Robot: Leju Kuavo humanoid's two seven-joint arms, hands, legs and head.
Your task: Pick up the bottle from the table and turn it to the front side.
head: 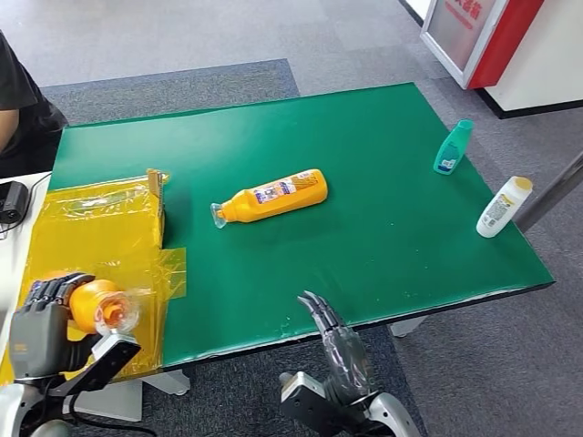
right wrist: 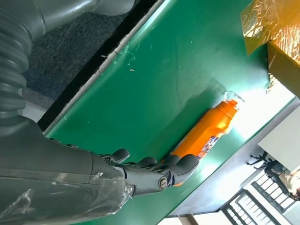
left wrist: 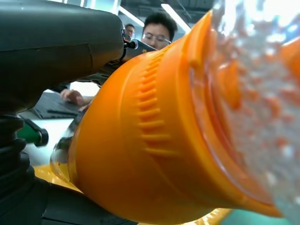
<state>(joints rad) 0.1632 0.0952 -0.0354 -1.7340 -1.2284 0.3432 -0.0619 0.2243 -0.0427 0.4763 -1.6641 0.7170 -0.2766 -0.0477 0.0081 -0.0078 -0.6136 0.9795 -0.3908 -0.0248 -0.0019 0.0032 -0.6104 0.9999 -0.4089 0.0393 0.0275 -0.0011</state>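
My left hand (head: 40, 320) grips an orange bottle (head: 102, 307) by its body at the lower left, over the table's front left corner. The bottle's clear cap points right. Up close, that bottle (left wrist: 141, 140) sits against the dark hand (left wrist: 53, 42). A second orange bottle (head: 279, 196) with a label facing up lies on its side in the middle of the green table (head: 385, 246), cap to the left. My right hand (head: 337, 341) hovers at the table's front edge, fingers apart and holding nothing. The right wrist view shows that hand (right wrist: 141, 176) short of the lying bottle (right wrist: 208, 131).
A teal bottle (head: 454, 147) and a white bottle with a yellow cap (head: 504, 207) stand near the right edge. A box wrapped in yellow film (head: 97, 237) covers the left end. A person (head: 21, 100) sits at the far left beside a black device (head: 12, 200).
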